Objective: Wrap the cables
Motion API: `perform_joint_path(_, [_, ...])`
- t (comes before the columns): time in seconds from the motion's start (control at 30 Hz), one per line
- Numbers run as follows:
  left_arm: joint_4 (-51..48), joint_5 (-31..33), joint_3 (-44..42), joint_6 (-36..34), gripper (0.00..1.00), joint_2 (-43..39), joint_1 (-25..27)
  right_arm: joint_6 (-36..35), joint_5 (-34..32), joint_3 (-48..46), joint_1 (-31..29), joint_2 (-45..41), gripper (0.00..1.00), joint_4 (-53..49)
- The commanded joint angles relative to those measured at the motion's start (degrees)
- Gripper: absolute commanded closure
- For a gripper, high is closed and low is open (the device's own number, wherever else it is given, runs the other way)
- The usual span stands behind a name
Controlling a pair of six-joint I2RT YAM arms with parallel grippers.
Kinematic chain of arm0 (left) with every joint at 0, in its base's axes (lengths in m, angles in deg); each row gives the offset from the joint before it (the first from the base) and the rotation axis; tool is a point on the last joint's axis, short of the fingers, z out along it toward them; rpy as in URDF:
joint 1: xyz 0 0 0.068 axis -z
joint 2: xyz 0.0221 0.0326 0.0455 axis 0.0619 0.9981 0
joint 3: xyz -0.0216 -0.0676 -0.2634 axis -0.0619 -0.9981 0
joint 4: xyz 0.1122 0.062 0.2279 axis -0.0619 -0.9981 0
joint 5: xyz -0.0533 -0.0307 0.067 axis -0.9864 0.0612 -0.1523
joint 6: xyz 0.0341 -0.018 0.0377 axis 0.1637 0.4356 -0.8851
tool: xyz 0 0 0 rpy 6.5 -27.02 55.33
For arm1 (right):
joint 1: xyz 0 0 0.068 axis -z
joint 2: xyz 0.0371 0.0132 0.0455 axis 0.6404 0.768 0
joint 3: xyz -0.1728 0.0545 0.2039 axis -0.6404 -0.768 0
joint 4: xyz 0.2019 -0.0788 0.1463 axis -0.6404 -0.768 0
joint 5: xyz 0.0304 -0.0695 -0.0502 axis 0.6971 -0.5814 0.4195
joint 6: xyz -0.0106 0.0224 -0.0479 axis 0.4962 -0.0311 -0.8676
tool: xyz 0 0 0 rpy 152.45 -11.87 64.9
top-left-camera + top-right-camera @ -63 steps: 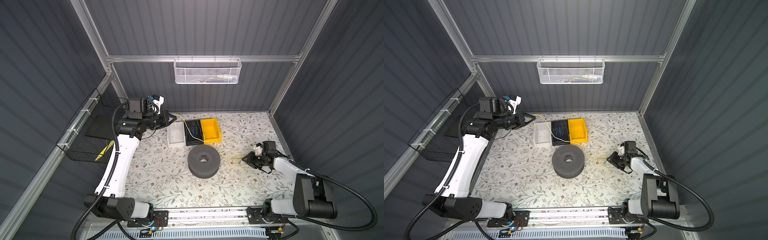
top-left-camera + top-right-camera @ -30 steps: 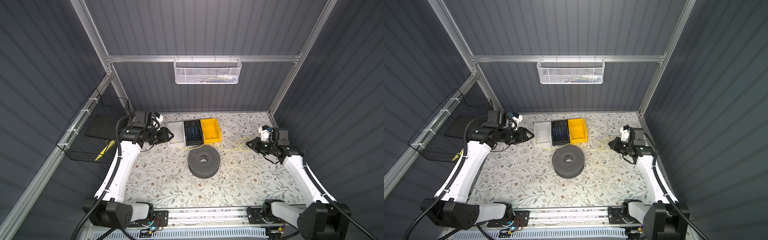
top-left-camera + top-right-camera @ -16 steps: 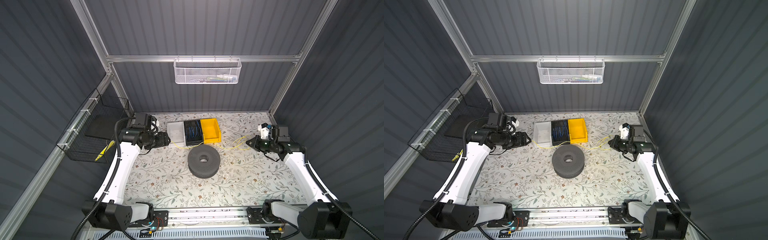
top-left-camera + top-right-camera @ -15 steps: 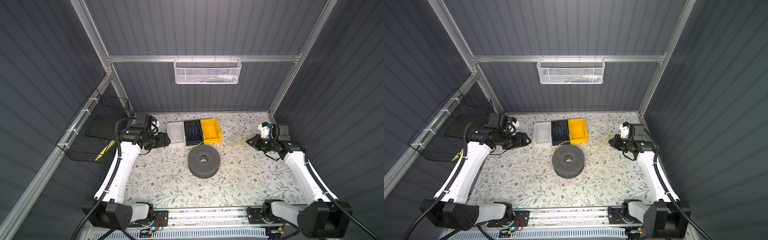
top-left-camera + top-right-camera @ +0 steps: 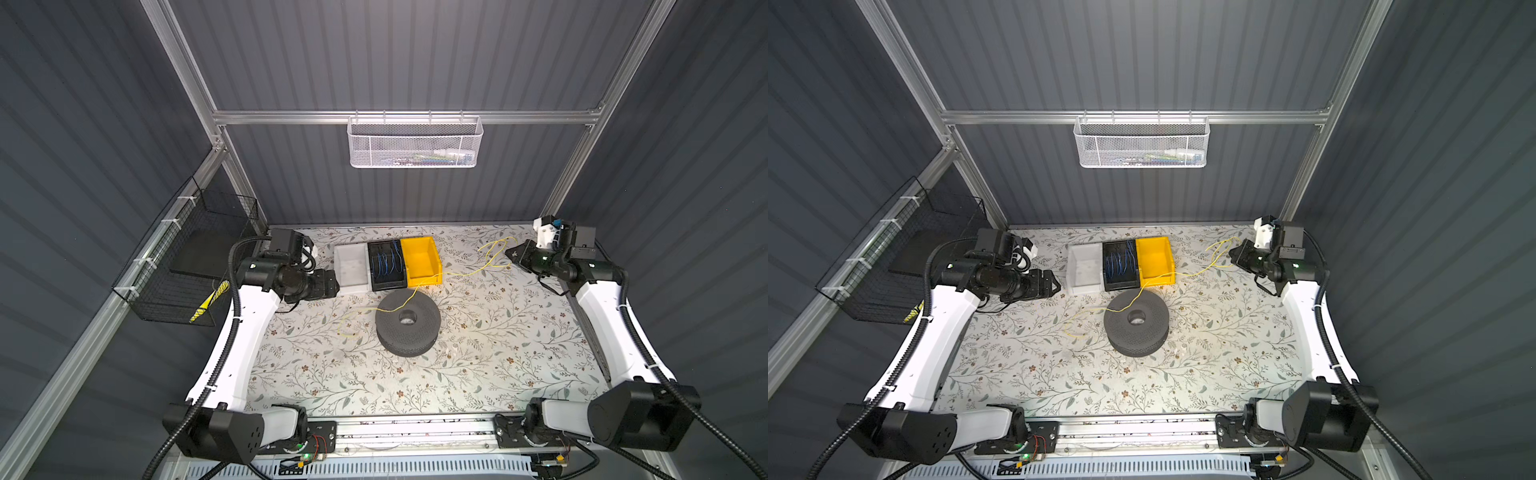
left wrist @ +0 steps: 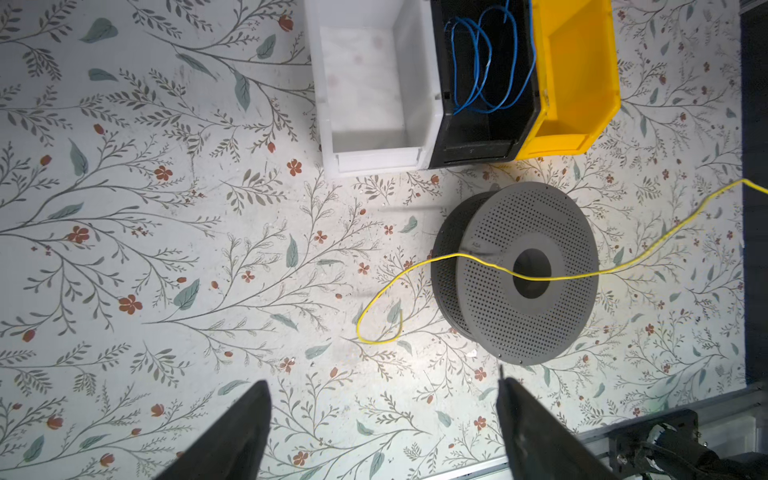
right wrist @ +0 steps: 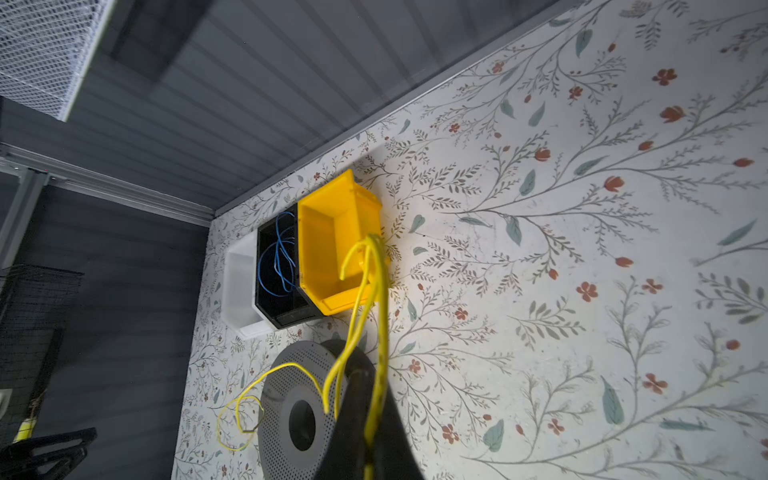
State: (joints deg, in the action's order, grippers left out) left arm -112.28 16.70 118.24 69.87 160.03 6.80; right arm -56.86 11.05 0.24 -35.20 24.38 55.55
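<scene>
Floral table (image 5: 478,374) up front, and at its middle sits the grey spool (image 5: 390,332). The yellow wire (image 5: 465,273) is draped loose over its top face, curling down onto the table just left of it and running off rightward past the front of the yellow bin (image 5: 422,257). Further back, the left gripper (image 5: 331,283) hangs just beside the white bin (image 5: 351,266), jaws wide apart, holding nothing, well apart from the wire. At the far right corner the right gripper (image 5: 513,254) is clamped tight on the wire, slack loops springing out beside it.
</scene>
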Motion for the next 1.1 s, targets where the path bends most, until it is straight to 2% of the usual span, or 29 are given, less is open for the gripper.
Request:
perform_joint_path(0.0, [4.44,-8.46,2.44,-0.53,0.18,-0.88,0.11,1.24,3.1,0.06,-2.02,-0.46,1.0,-0.74])
perform_joint_path(0.07, [9.19,-17.23,4.03,-0.32,0.2,0.0,0.77,1.89,4.32,-0.76,-3.74,-1.4,1.0,-0.98])
perform_joint_path(0.13, [12.85,-21.91,5.45,-0.15,0.21,1.05,3.2,2.21,5.36,-0.92,-5.28,-2.23,1.0,-2.1])
perform_joint_path(0.23, [15.45,-23.43,8.89,-1.31,0.23,4.05,9.52,1.29,4.22,-0.65,-7.96,-3.72,1.0,-4.88])
perform_joint_path(0.43, [20.69,-28.7,15.43,-2.66,0.23,11.06,18.16,-0.16,2.28,0.77,-12.7,-5.89,1.0,-9.97])
perform_joint_path(0.57, [22.1,-27.76,19.89,-4.76,0.27,16.68,24.97,0.47,4.2,1.8,-15.09,-6.58,1.0,-10.64])
perform_joint_path(0.63, [21.92,-26.87,21.15,-5.66,0.33,18.93,27.46,0.37,4.47,3.04,-16.07,-6.48,1.0,-11.72])
perform_joint_path(0.87, [23.57,-26.77,21.15,-6.97,0.27,23.41,34.6,1.46,5.26,5.12,-17.83,-6.28,1.0,-11.6])
perform_joint_path(1.07, [24.35,-26.99,23.13,-6.48,0.35,26.23,35.49,3.07,2.81,3.97,-18.86,-6.7,1.0,-9.12])
